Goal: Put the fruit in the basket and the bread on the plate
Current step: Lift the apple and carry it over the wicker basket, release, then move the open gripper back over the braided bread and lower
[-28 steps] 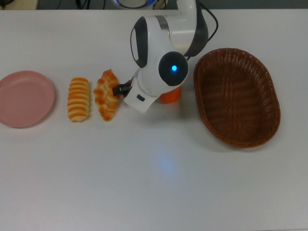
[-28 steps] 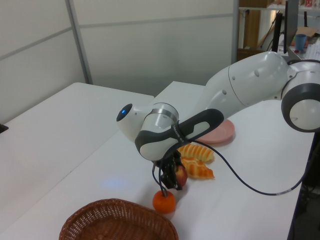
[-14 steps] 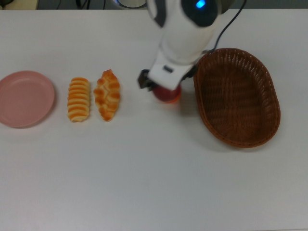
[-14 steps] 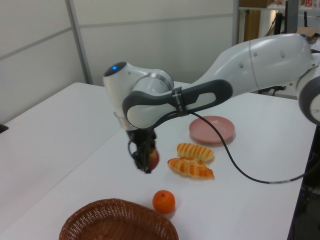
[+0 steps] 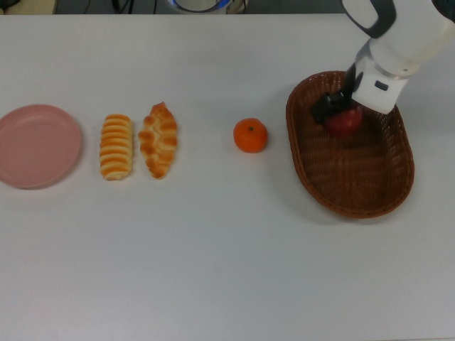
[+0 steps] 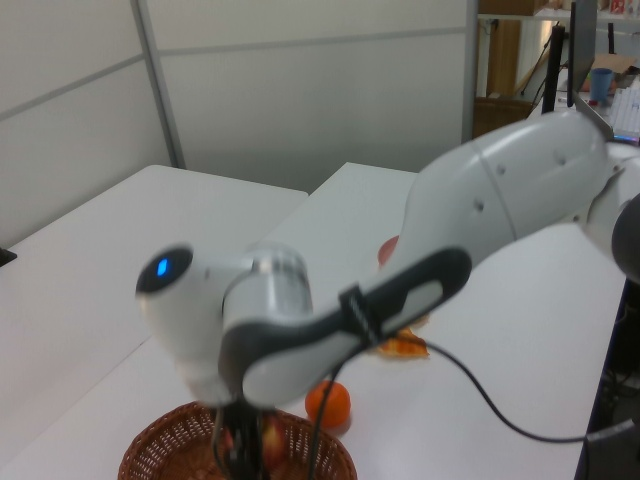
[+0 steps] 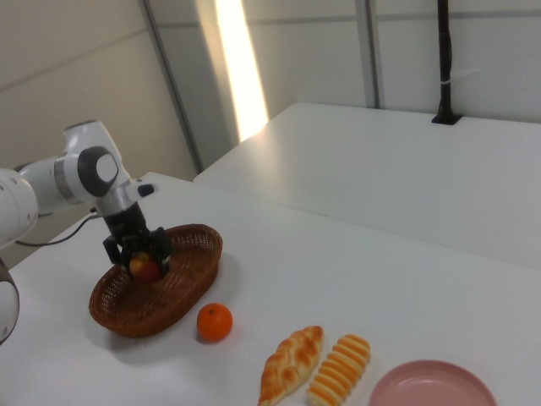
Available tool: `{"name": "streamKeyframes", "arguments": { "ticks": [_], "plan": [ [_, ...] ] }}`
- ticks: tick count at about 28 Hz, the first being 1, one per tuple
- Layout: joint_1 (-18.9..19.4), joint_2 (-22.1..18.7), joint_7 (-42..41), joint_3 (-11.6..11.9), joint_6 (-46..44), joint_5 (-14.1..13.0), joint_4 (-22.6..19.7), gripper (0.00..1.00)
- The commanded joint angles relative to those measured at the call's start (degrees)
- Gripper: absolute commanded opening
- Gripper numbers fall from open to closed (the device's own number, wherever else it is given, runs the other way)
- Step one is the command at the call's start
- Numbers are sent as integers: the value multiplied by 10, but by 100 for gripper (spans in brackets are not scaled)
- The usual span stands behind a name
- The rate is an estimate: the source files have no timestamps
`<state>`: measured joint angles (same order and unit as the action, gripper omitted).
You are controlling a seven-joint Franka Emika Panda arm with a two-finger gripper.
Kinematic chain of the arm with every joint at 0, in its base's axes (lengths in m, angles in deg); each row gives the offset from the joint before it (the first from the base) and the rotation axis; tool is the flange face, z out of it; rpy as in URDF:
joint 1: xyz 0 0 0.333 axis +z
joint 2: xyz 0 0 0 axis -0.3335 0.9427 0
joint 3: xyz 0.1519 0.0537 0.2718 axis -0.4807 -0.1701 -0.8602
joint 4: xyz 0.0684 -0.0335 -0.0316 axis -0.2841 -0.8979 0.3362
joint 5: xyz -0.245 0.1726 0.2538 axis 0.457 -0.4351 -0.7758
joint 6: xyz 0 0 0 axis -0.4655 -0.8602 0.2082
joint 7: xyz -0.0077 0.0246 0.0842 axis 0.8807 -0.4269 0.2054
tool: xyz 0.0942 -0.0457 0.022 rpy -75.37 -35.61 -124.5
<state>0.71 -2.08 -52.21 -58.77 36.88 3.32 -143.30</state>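
The arm (image 5: 398,35) has swung from beside the bread to over the basket (image 5: 370,192), its gripper (image 5: 340,114) still clenched on the apple (image 5: 344,122). Let go this high, near the basket's 12 o'clock rim, the apple could bounce out; the mandarin (image 5: 251,135) waits at the basket's 9 o'clock.

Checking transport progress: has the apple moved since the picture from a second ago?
Yes. In the top view the apple, held in the gripper, has gone right, past the mandarin, and is now over the basket.

Rough brown woven wicker basket (image 5: 387,186), glossy white plastic arm (image 5: 398,35), smooth matt white table (image 5: 213,256)
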Motion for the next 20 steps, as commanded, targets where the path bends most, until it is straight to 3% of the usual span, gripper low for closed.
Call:
{"name": "streamKeyframes", "arguments": {
  "ticks": [1,6,8,9,10,11,18,20],
  "plan": [
    [11,2,13,4,14,16,-20,12],
    [18,2,13,4,13,26,-37,18],
    [18,2,12,4,12,27,-40,29],
    [18,2,11,4,6,38,-45,67],
    [18,2,11,5,5,47,-49,88],
    [18,1,13,5,2,58,-52,100],
    [-2,-6,15,6,0,57,-44,100],
    [-12,-20,12,6,0,28,-39,100]
  ]
}}
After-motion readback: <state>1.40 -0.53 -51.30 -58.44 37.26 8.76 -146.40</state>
